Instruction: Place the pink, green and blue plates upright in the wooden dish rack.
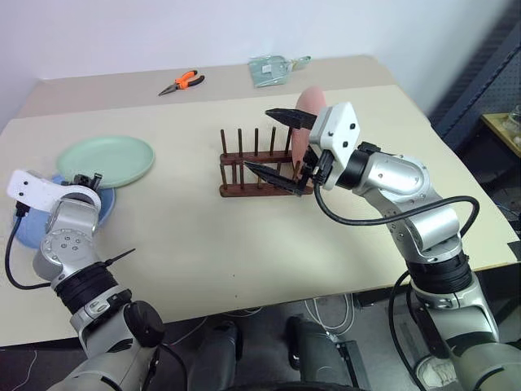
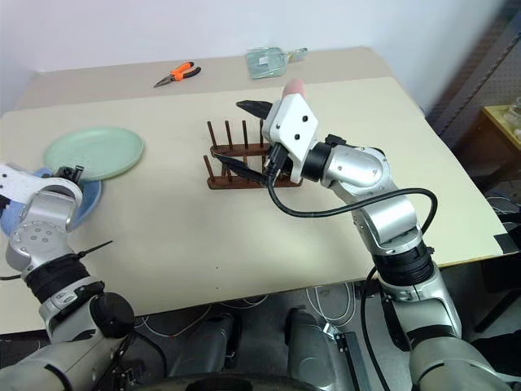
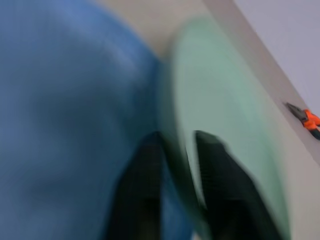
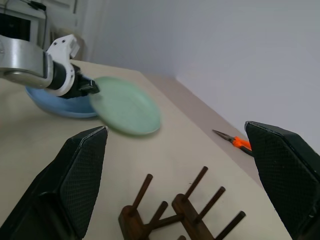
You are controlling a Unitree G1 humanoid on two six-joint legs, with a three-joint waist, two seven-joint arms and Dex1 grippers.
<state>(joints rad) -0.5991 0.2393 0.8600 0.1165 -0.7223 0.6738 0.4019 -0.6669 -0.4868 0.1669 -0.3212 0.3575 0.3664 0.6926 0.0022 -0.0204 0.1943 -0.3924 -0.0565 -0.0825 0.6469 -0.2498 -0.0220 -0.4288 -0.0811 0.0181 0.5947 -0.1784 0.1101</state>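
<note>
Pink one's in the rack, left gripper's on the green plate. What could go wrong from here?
The left gripper is closing on the green plate's rim, which overlaps the blue plate; lifting may drag the blue one.

The open right gripper hangs over the wooden dish rack beside the pink plate; it could block or bump the incoming plate.

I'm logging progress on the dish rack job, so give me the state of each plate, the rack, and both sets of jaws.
Pink plate: upright at the rack's right end.
Green plate: on the table, its rim between the left jaws.
Blue plate: flat on the table, partly under the green one.
Wooden dish rack: holds the pink plate.
Left gripper: closing on the green plate.
Right gripper: jaws wide open, holding nothing.
</note>
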